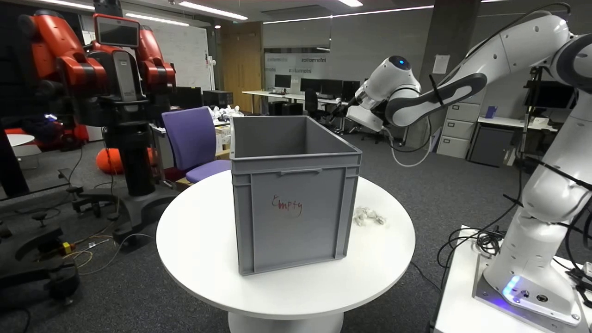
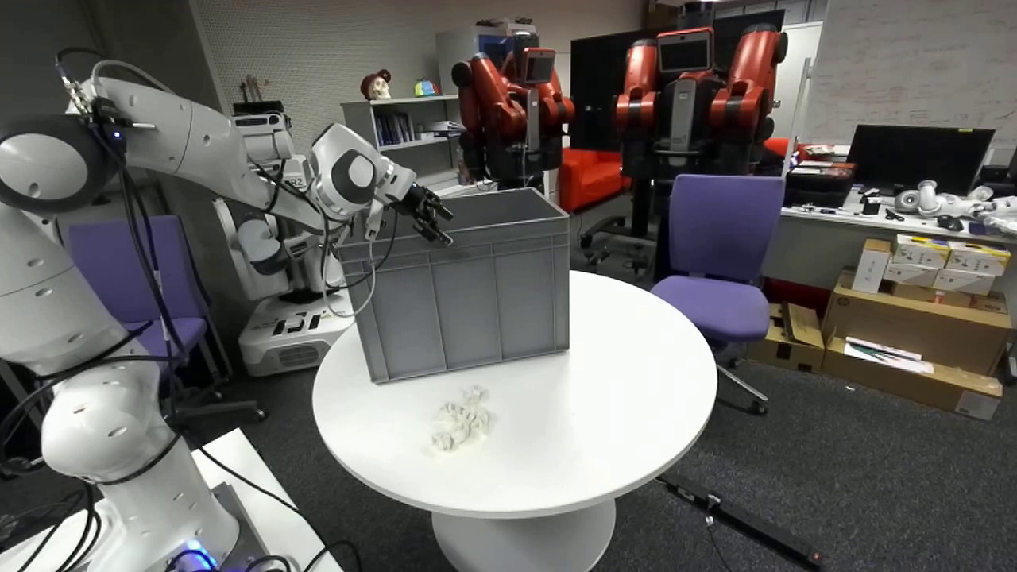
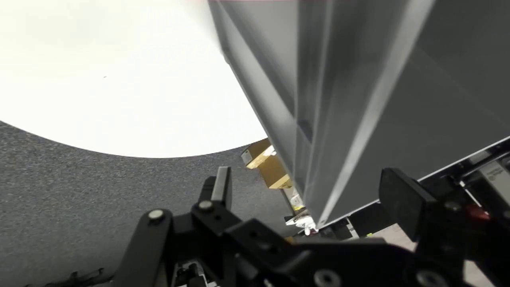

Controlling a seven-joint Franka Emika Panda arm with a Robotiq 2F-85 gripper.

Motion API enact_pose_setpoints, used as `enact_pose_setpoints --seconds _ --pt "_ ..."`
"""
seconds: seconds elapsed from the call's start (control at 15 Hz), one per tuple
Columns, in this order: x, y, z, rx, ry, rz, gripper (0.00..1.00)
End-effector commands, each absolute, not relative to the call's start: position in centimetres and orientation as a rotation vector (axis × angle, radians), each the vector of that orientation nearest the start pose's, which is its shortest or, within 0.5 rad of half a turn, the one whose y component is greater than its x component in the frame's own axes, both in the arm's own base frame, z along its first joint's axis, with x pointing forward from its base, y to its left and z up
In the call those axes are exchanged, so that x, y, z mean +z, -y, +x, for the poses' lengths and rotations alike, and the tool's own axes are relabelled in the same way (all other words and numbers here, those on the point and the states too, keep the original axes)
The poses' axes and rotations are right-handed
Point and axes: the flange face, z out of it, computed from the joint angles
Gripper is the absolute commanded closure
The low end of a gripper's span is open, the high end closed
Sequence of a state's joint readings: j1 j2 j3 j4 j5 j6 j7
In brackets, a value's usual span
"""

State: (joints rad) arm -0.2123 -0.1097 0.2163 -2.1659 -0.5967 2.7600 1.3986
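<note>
A grey plastic box (image 1: 300,240) with "Empty" handwritten on its end stands upright on a round white table (image 1: 199,240). The box (image 2: 469,310) and table (image 2: 628,381) also show in an exterior view. My gripper (image 2: 449,222) is open and empty, near the box's upper long side. In the wrist view the box's wall (image 3: 358,87) appears between the spread fingertips (image 3: 308,187); contact cannot be told. A small pile of white crumpled pieces (image 2: 462,421) lies on the table beside the box, and the pile also shows in an exterior view (image 1: 368,216). The box's floor is hidden.
A purple chair (image 2: 715,246) stands behind the table, with red robots (image 2: 691,103) beyond. Cardboard boxes (image 2: 914,342) lie on the floor. Loose cables (image 1: 485,240) lie by the arm's base. A cable loop (image 2: 373,278) hangs from the wrist near the box.
</note>
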Motion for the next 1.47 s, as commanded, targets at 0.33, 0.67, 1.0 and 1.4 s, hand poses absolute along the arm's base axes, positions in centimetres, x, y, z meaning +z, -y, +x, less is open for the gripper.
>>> enact_pose_setpoints --seconds 0.33,0.67,1.0,1.4 --pt "42.4 4.9 51.1 -0.987 -1.381 -2.713 0.0" --pt "35.8 8.6 49.5 -0.797 -1.356 -2.849 0.0" --pt "30.5 10.9 49.9 -0.653 -1.208 -2.942 0.0" --pt "24.8 12.3 51.8 -0.455 -1.066 -2.873 0.0"
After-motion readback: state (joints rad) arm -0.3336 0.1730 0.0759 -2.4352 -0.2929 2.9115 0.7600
